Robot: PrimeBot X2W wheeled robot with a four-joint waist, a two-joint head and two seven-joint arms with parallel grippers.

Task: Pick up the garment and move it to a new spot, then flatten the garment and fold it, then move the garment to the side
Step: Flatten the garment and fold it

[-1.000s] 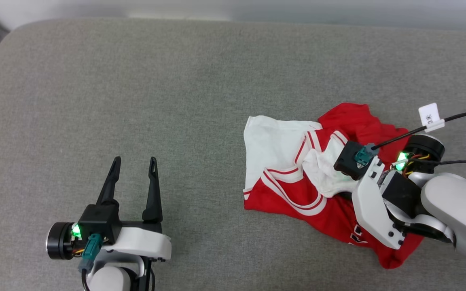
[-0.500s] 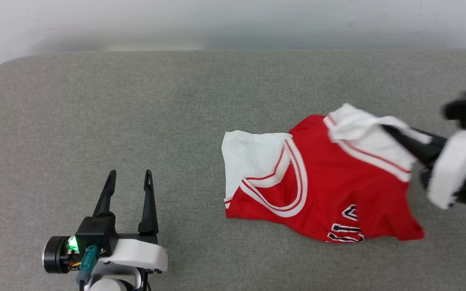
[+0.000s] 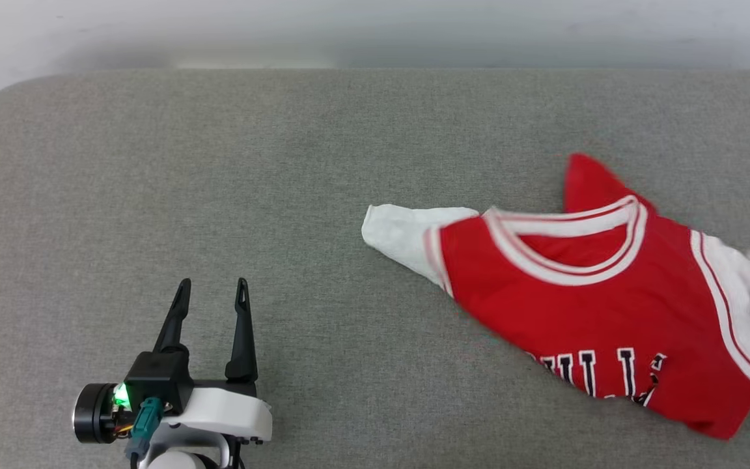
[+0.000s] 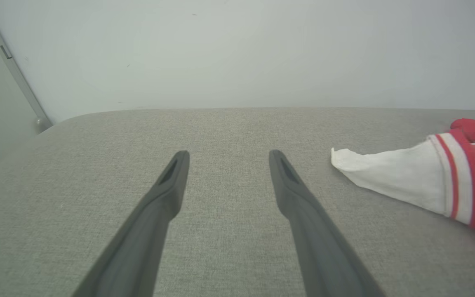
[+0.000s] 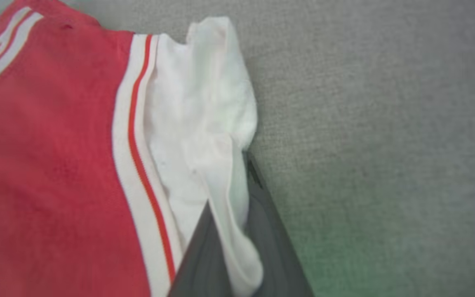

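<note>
Two tools are in play. The right tool (image 5: 227,179) is clamped on a white sleeve (image 5: 198,115) of the garment (image 5: 56,165). In its wrist view the dark fingers (image 5: 272,247) rise from 6 o'clock with a fold of sleeve cloth pinched between them, and the loose rest of the sleeve bunches toward 12. The red body, edged with white-and-red armhole trim (image 5: 132,136), lies from 7 to 11 o'clock. Bare grey surface (image 5: 386,123) lies from 1 to 5.

In the head view the garment lies at 3 to 4 o'clock on the surface, chest side up and stretched slantwise. Its neck trim (image 3: 564,260) is toward 12 and its black lettering (image 3: 593,371) toward 5, where the cloth folds under. The held sleeve runs off at 3 o'clock. The other sleeve (image 3: 401,238) points to 9 and lies flat.

The left tool (image 3: 213,284) sits at 7 o'clock in the head view, well apart from the garment. Its fingers are spread wide with nothing between them and point to 12. In its wrist view the free sleeve's tip lies at 3 o'clock, apart from the fingers, and a pale wall (image 4: 237,53) stands at 12.
</note>
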